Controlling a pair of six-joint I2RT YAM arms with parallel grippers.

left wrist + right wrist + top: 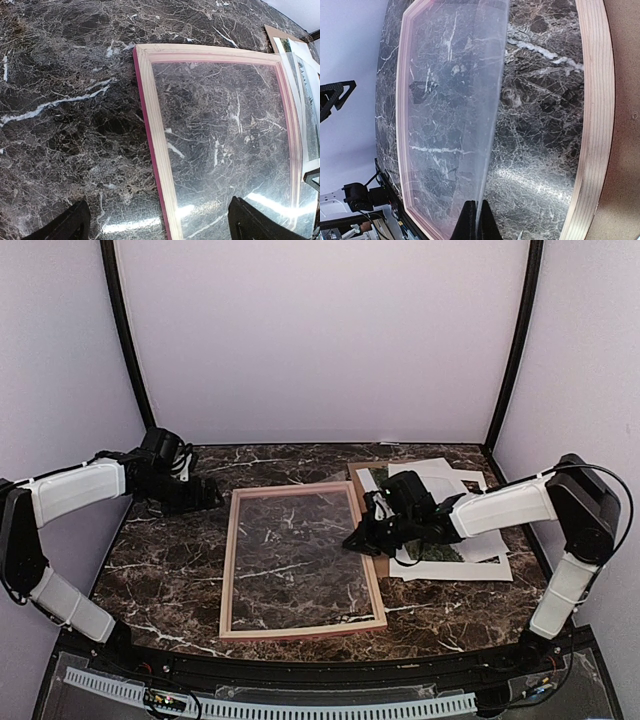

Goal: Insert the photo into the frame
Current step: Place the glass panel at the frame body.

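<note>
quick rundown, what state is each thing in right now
frame: flat on the table, no photo in it
clear pane: one edge lifted off the frame, tilted
photo: lying right of the frame, partly hidden
right gripper: shut on the clear pane
left gripper: open, holding nothing

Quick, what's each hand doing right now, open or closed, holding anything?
Left hand: open, holding nothing.
Right hand: closed, pinching the edge of a clear pane.
</note>
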